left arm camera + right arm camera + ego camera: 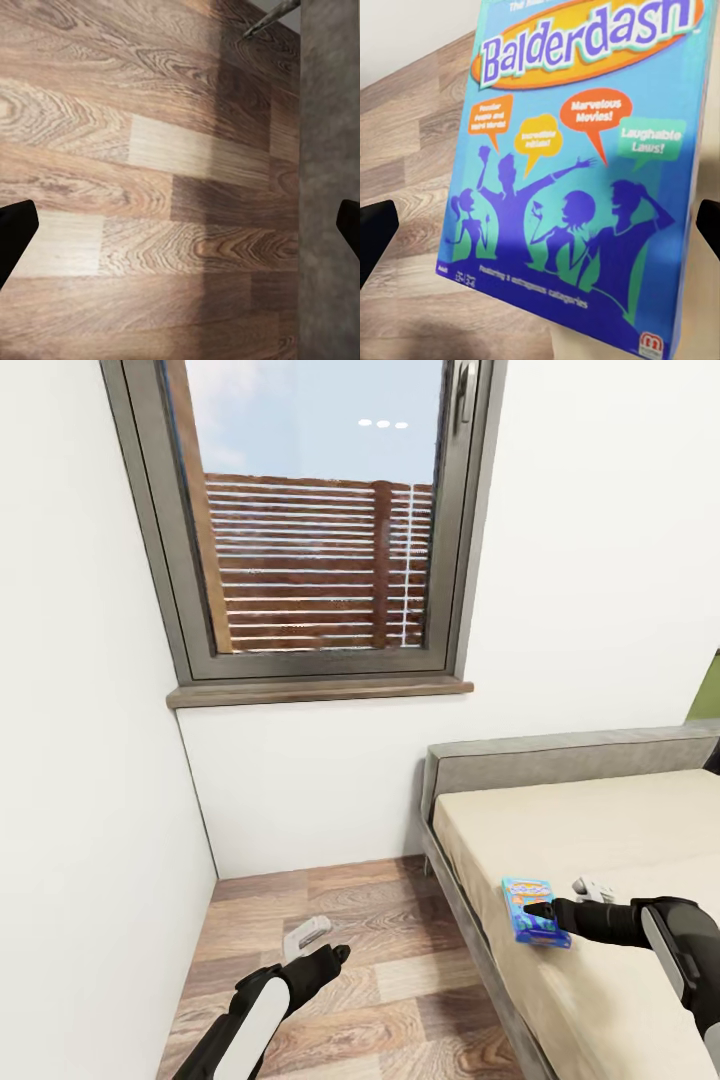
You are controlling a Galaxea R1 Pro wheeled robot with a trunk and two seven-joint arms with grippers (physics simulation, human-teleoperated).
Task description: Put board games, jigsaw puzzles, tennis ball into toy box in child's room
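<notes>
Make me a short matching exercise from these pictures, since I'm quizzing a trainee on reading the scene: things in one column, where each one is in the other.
Things:
1. blue Balderdash board game
2. left gripper
3. window
4. headboard

Places:
A. over the wood-plank floor, beside the bed frame
B. against the white wall, at the end of the bed
C. held above the beige sheet, near the bed's edge
D. in the wall, high above the floor

Pairs: 1-C, 2-A, 3-D, 4-B
</notes>
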